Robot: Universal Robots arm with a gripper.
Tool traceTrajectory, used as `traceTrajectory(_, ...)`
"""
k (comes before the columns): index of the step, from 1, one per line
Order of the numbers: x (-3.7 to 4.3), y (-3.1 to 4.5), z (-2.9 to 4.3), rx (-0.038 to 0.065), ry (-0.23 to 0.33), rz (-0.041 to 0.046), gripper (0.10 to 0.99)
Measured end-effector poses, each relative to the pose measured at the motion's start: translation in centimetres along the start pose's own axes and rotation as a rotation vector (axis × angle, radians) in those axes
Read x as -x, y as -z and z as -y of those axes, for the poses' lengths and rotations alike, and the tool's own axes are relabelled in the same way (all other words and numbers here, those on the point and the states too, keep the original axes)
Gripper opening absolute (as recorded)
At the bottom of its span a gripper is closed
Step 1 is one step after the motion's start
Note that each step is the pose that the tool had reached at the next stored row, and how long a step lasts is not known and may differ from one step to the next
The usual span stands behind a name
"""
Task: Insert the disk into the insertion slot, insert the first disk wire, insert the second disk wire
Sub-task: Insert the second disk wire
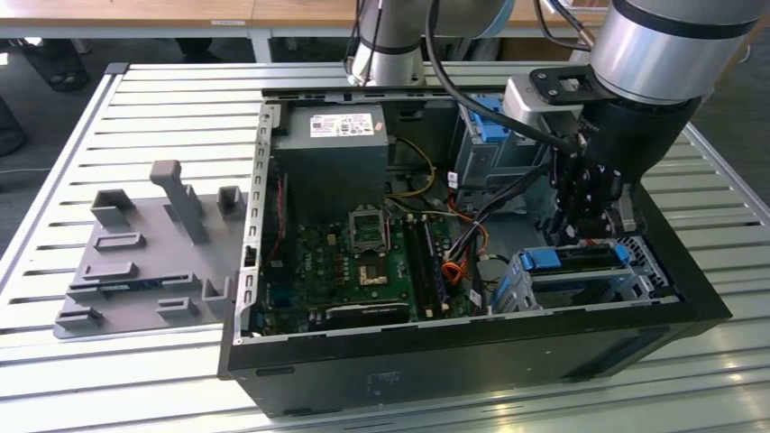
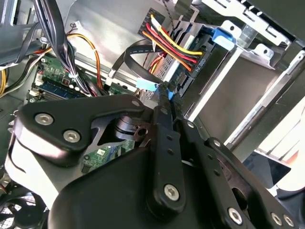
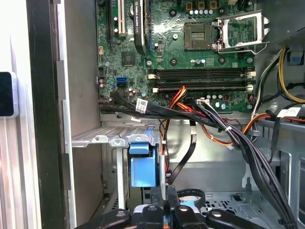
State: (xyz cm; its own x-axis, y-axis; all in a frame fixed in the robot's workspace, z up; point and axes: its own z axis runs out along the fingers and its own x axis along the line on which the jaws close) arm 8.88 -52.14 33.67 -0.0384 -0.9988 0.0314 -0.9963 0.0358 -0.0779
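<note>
The disk [image 1: 575, 260], framed by its blue carrier [image 3: 143, 167], lies inside the insertion slot [image 1: 614, 287], a low silver cage in the open computer case's corner at the exterior view's right. A red, yellow and black wire bundle [image 2: 174, 45] is plugged into the disk's end. My gripper [image 1: 587, 236] hangs just above the slot. In the second wrist view the gripper [image 2: 166, 94] is shut on the blue plug [image 2: 147, 85] of a flat black wire [image 2: 131, 55], close to the disk's end and beside the plugged bundle. The same wire [image 3: 186, 155] loops down toward my gripper [image 3: 166, 202].
The green motherboard [image 1: 361, 262] fills the case floor, with a grey power supply [image 1: 331, 144] behind it and a taller grey cage with blue parts [image 1: 488, 135]. Thick black cables [image 3: 248, 143] run beside the slot. A grey fixture [image 1: 144, 253] lies on the slatted table at the exterior view's left.
</note>
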Motion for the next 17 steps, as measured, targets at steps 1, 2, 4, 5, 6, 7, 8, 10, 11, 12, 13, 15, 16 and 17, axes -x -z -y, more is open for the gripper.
traceTrajectory(1,0.0,-0.01,0.0,0.0,0.0,-0.0005,0.161)
traceTrajectory(2,0.0,-0.01,0.0,0.0,0.0,-0.0008,0.224)
traceTrajectory(4,0.0,-0.02,0.0,0.0,0.0,-0.0015,0.224)
traceTrajectory(5,0.0,-0.03,0.0,0.0,0.0,-0.0018,0.224)
traceTrajectory(6,0.0,-0.04,0.0,0.0,0.0,-0.002,0.224)
traceTrajectory(7,0.0,-0.06,0.0,0.0,0.0,-0.0022,0.212)
traceTrajectory(8,0.0,-0.07,-0.01,0.0,0.0,-0.0025,0.212)
traceTrajectory(10,0.0,-0.09,-0.01,0.0,0.0,-0.0037,0.141)
traceTrajectory(11,0.0,-0.1,-0.01,0.0,0.0,-0.0042,0.141)
traceTrajectory(12,0.0,-0.1,-0.01,0.0,0.0,-0.0045,0.141)
traceTrajectory(13,0.0,-0.11,-0.01,0.0,0.0,-0.0045,0.141)
traceTrajectory(15,-0.09,-0.15,-0.01,0.0,0.0,-0.0043,0.141)
traceTrajectory(16,-0.17,-0.15,0.0,0.0,0.0,-0.0044,0.141)
traceTrajectory(17,-0.28,-0.17,0.01,0.0,0.0,-0.0044,0.141)
